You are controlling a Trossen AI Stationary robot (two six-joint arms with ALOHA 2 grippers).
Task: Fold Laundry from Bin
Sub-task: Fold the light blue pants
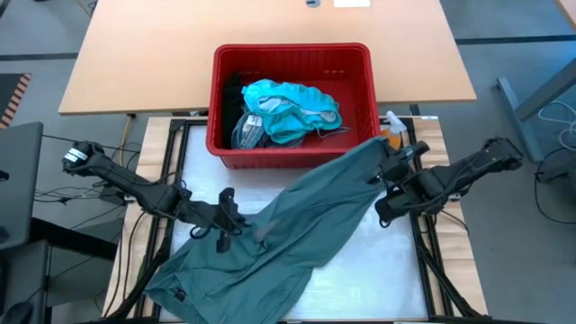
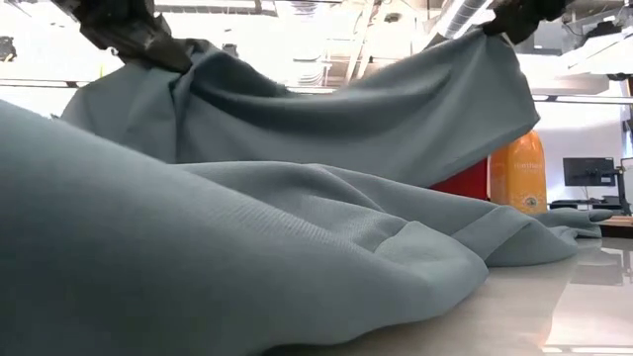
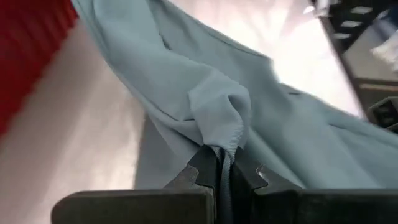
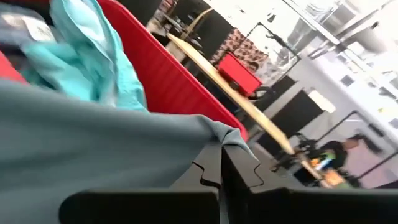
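Note:
A dull grey-green garment [image 1: 297, 216] stretches slantwise across the white table, from near the bin's near right corner to the near left edge. It is raised at two points and its lower part [image 2: 247, 257] lies on the table. My left gripper [image 1: 227, 219] is shut on it at mid-left. My right gripper [image 1: 385, 171] is shut on its far right end. The red bin [image 1: 292, 49] stands at the far middle and holds bright teal garments [image 1: 288, 108] and a black one [image 1: 232, 94]. My left gripper pinches a bunched, ribbed fold of the garment [image 3: 225, 134] between its two fingers; how many layers, I cannot tell. The cloth is lifted there [image 2: 183, 59] and falls away to the table on both sides. My right gripper pinches the garment's far right edge [image 4: 219, 135] between its two fingers, by the bin's near right corner. That end is held high [image 2: 490, 40]. The cloth sags a little between it and the left gripper and drapes down to the table.
An orange spray bottle [image 1: 396, 137] stands right of the bin, close to my right gripper, and shows in the low view [image 2: 519, 173]. A wooden table [image 1: 135, 54] lies beyond the bin. Bare white table shows at the near right [image 1: 378, 270].

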